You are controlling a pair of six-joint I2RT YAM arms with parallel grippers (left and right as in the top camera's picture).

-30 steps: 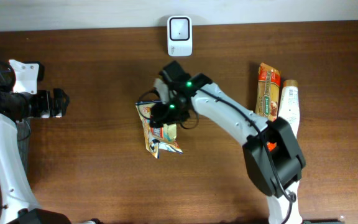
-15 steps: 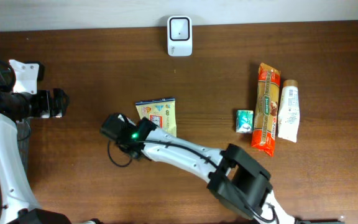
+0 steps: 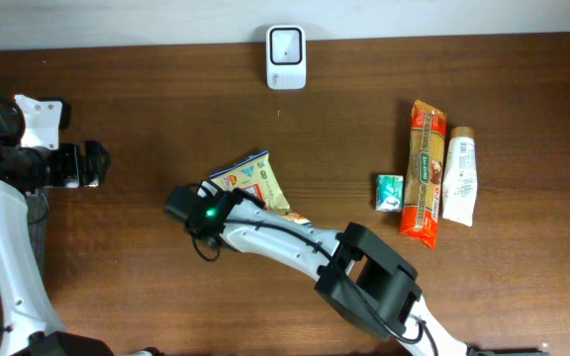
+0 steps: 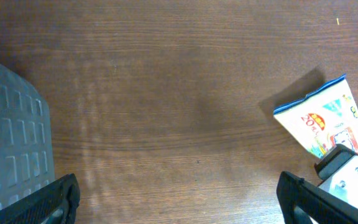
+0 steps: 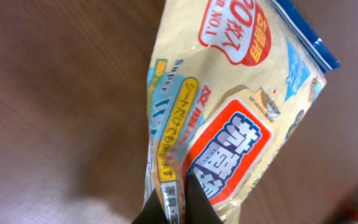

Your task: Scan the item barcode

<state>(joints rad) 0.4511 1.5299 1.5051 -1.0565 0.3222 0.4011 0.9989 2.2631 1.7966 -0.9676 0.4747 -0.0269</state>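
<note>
A yellow pouch of antibacterial sheets with a blue top edge lies tilted on the brown table, left of centre. My right gripper (image 3: 224,200) reaches in from the lower right and is shut on the pouch's lower left edge. In the right wrist view the black fingertips (image 5: 199,198) pinch a fold of the pouch (image 5: 235,106). The white scanner (image 3: 286,44) stands at the table's back edge. My left gripper (image 3: 85,164) hovers open at the far left, well away from the pouch (image 4: 328,121); only bare wood shows between its fingers (image 4: 53,200).
At the right lie a long pasta pack (image 3: 425,174), a white tube (image 3: 460,176) and a small green box (image 3: 389,191). A grey ribbed bin (image 4: 8,143) sits at the left edge, under the left arm.
The pouch lay flat half a second ago with the right gripper just left of it. Now that gripper has shut on its edge and the pouch has turned and tilted. The left arm is unmoved.
</note>
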